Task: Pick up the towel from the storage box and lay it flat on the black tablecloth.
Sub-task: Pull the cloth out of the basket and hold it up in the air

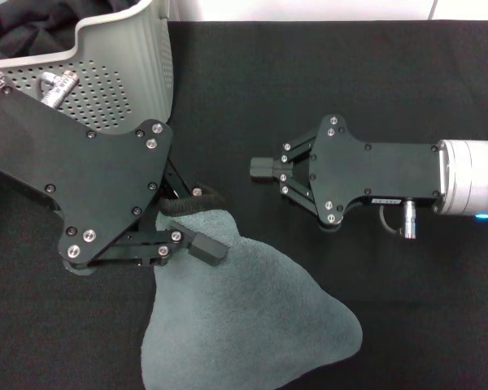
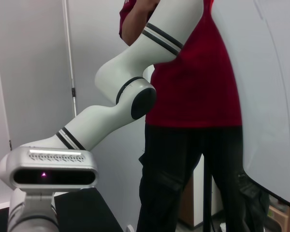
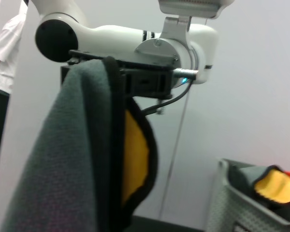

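Head view shows the left gripper [image 1: 197, 219] clamped on the towel [image 1: 244, 325], which hangs toward 5 o'clock over the black tablecloth [image 1: 309, 81]; its lower edge is cut off. Right gripper [image 1: 260, 168] at 3 o'clock, jaws together. The storage box [image 1: 138, 57] at 11 o'clock is partly hidden.

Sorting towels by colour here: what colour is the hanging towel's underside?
Yellow, under a grey-green top, on the towel; the right wrist view shows it best.

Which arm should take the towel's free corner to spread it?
Right. The left claw already pinches the hanging towel by its top edge; the right claw hovers free beside it, over the black tablecloth.
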